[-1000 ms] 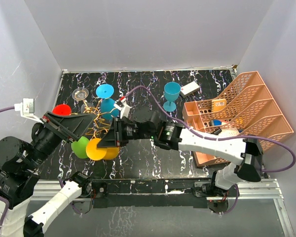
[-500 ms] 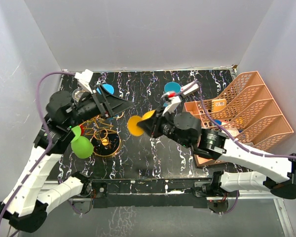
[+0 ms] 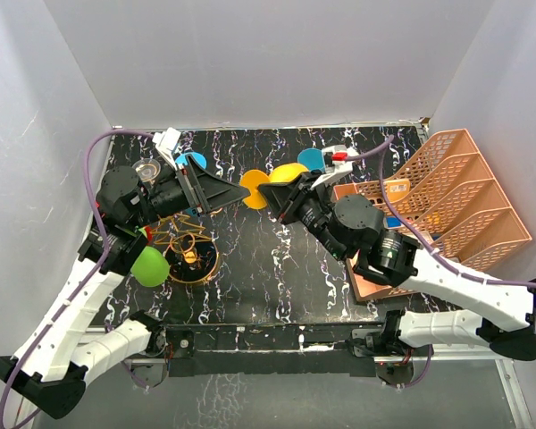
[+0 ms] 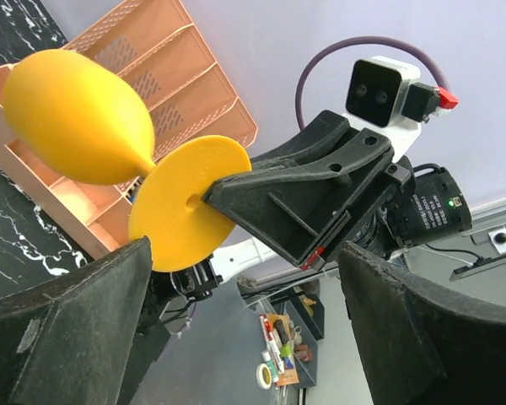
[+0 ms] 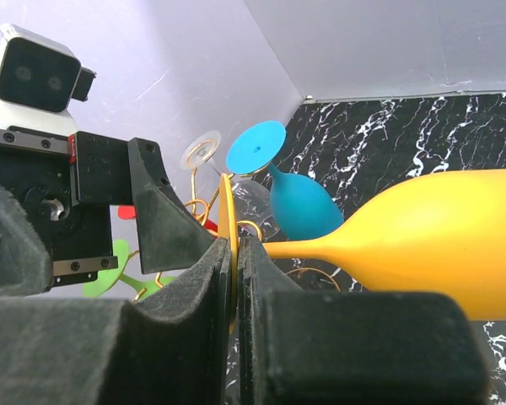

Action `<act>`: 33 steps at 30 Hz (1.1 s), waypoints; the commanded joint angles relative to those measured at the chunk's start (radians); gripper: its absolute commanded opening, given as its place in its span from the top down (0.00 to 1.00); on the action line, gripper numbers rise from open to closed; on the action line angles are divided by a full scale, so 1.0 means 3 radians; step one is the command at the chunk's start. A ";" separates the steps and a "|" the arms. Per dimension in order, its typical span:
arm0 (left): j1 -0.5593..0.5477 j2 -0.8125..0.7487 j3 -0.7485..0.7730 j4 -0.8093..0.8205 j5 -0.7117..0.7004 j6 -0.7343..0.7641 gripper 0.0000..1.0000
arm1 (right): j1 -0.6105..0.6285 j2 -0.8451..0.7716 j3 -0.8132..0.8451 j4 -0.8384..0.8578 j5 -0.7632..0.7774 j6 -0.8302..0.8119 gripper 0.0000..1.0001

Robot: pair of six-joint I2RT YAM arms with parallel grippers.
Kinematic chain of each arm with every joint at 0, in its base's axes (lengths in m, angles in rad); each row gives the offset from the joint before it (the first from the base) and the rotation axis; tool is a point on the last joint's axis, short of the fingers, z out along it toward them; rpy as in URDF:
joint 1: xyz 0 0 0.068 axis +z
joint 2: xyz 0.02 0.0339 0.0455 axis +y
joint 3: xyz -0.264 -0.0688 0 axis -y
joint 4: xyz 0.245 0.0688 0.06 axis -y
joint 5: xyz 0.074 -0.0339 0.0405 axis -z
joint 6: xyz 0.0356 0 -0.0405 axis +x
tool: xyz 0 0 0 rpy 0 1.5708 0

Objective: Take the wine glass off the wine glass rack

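From above, the yellow wine glass (image 3: 286, 172) is off the rack (image 3: 186, 243) and lies sideways in the air over the counter (image 3: 277, 268), between the two arms. The right fingers (image 3: 281, 193) hold it by the round foot alone, with the bowl jutting out toward the back wall. The left fingers (image 3: 210, 189) point at that foot and come very near it. A nudge from them could knock the foot out of the grip, and the glass would then drop onto the counter.

From the left wrist, the left fingers (image 4: 67, 337) are spread wide with nothing gripped between them. The wine glass (image 4: 76, 114) looks like smooth, opaque yellow plastic, with an egg-shaped bowl, a short stem and a flat disc foot. The right fingers (image 4: 295, 190) pinch that disc near its centre. All the bowl's weight hangs to one side of this thin hold, so I judge it could swivel or slip.

From the right wrist, the right fingers (image 5: 337, 337) are closed almost together on the foot near its centre, a very narrow purchase. The wine glass (image 5: 438, 236) stretches away to the right. A blue glass (image 5: 299, 202) hangs on the rack (image 5: 204, 209) just behind and could be struck if the bowl swings.
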 commanded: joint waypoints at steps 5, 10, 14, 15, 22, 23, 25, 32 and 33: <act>0.0013 -0.0033 -0.0064 0.0326 0.0074 -0.0160 0.09 | -0.0002 0.0106 0.0292 0.0271 -0.0271 0.0268 0.92; 0.0011 0.0097 -0.0042 0.0403 0.0204 -0.0225 0.16 | 0.0000 0.0138 0.0336 0.0271 -0.0351 0.0429 0.92; 0.0014 0.0067 0.0059 0.0146 0.0029 -0.0056 0.18 | -0.0001 0.0076 0.0264 0.0260 -0.0262 0.0486 0.92; 0.0015 0.0028 0.0094 0.0069 -0.0011 0.0002 0.17 | -0.0002 0.0047 0.0227 0.0242 -0.0188 0.0493 0.92; 0.0014 -0.0121 0.0205 -0.0401 -0.0223 0.0302 0.10 | -0.0001 -0.0227 0.0021 0.0213 -0.0080 0.0559 0.92; 0.0014 -0.0119 0.0203 -0.0429 -0.0241 0.0331 0.10 | 0.0000 -0.0249 -0.0006 0.0274 -0.0173 0.0578 0.92; 0.0011 -0.0082 0.0186 -0.0401 -0.0169 0.0328 0.10 | 0.0000 -0.0271 -0.0052 0.0408 -0.0375 0.0596 0.93; 0.0011 0.0048 0.0098 0.0198 0.0412 -0.0092 0.36 | -0.0001 -0.0107 -0.0043 0.0511 -0.0439 0.0754 0.92; 0.0013 0.0057 0.0126 0.0167 0.0429 -0.0093 0.40 | 0.0000 -0.0075 -0.0029 0.0521 -0.0421 0.0751 0.92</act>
